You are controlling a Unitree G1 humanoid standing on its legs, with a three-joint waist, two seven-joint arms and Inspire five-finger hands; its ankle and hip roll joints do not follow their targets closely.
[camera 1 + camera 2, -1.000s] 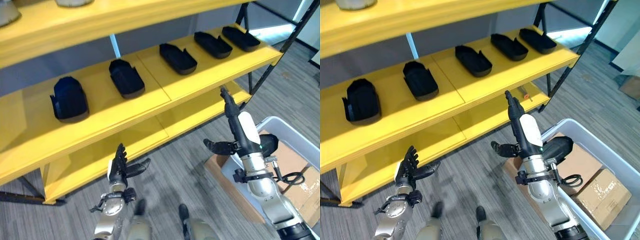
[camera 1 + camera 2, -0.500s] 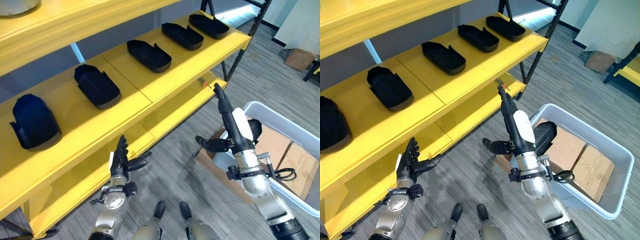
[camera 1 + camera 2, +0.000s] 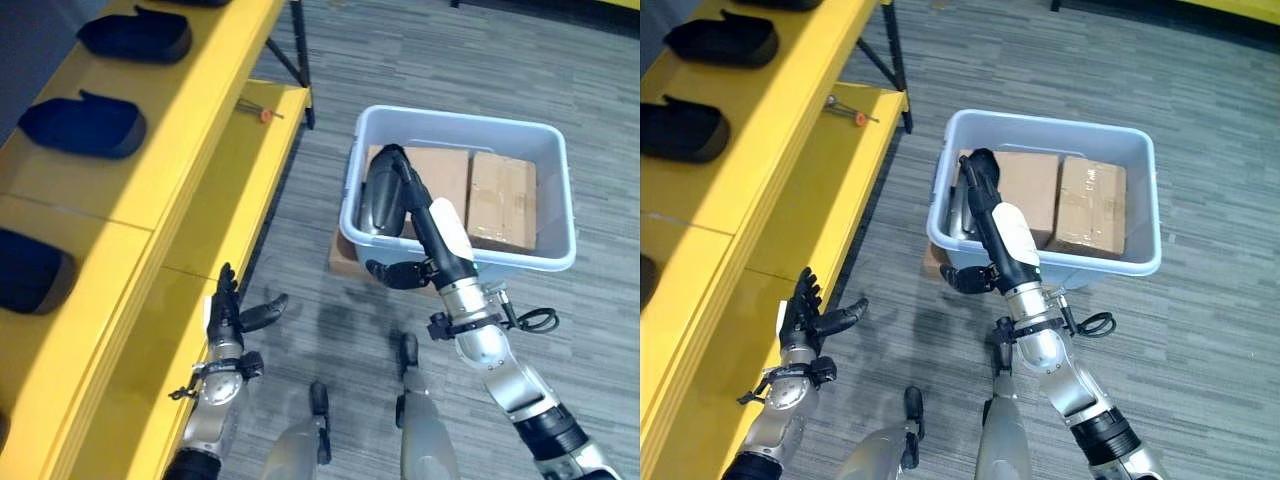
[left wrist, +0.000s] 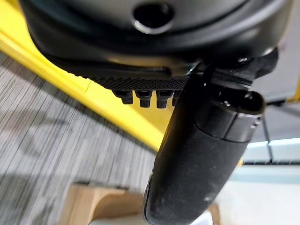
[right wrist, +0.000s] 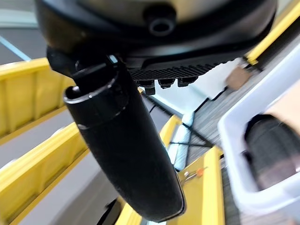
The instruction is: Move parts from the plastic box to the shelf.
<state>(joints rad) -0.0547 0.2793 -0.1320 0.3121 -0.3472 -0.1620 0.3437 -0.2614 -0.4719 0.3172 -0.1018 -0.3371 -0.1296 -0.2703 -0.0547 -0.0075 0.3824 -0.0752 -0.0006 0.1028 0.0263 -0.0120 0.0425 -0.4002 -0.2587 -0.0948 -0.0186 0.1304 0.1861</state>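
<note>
The pale grey plastic box (image 3: 462, 119) stands on the floor to the right of the yellow shelf (image 3: 150, 185). A black moulded part (image 3: 377, 200) leans inside the box's left end, also seen in the right wrist view as a dark part (image 5: 274, 150). My right hand (image 3: 428, 238) reaches over the box's near left wall with straight fingers alongside that part, thumb spread, holding nothing. My left hand (image 3: 227, 313) hangs low beside the shelf's lower board, open and empty. Five black parts (image 3: 85, 125) lie in a row on the shelf.
Two cardboard cartons (image 3: 505, 195) fill the rest of the box. A small red-handled tool (image 3: 262, 113) lies on the lower shelf board. A black shelf post (image 3: 298, 75) stands at the shelf's end. Grey carpet (image 3: 520, 60) spreads around the box.
The camera has swung right and down from the shelf toward the box. My right hand, earlier raised in front of the shelf, now lies over the box beside the black part.
</note>
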